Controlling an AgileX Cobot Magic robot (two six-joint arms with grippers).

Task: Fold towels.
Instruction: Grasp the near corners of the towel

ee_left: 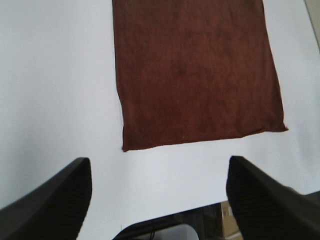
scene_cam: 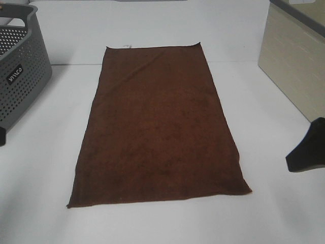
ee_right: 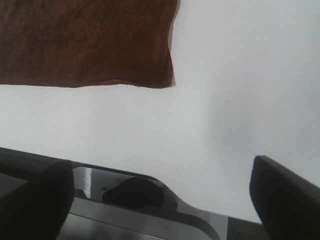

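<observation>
Brown towel (scene_cam: 160,127), position on the table (scene_cam: 35,203)? (Obs. 1)

It is laid flat and unfolded on the middle of the white surface, with its long sides running from near to far. A small white tag (scene_cam: 127,46) is seen at the far short edge, close to the far left corner. No fold is recorded. (Obs. 2)

State of the left gripper (ee_left: 159,170)? (Obs. 1)

Its two black fingers (ee_left: 55,200) are spread wide, and nothing is held between them. It is positioned over bare table on the near side of the towel, apart from the cloth. The near short edge and both near corners are seen beyond it. (Obs. 2)

And the right gripper (ee_right: 161,170)? (Obs. 1)

It is likewise spread wide and nothing is gripped. It is placed by the near edge of the table, apart from the towel, whose near right corner is seen beyond it. In the high view only a black part of it is shown at the right border. (Obs. 2)

Other items? (Obs. 1)

A grey perforated basket (scene_cam: 20,76) is noted at the far left and a beige panelled unit (scene_cam: 292,66) at the far right. Both are well apart from the towel. (Obs. 2)
</observation>
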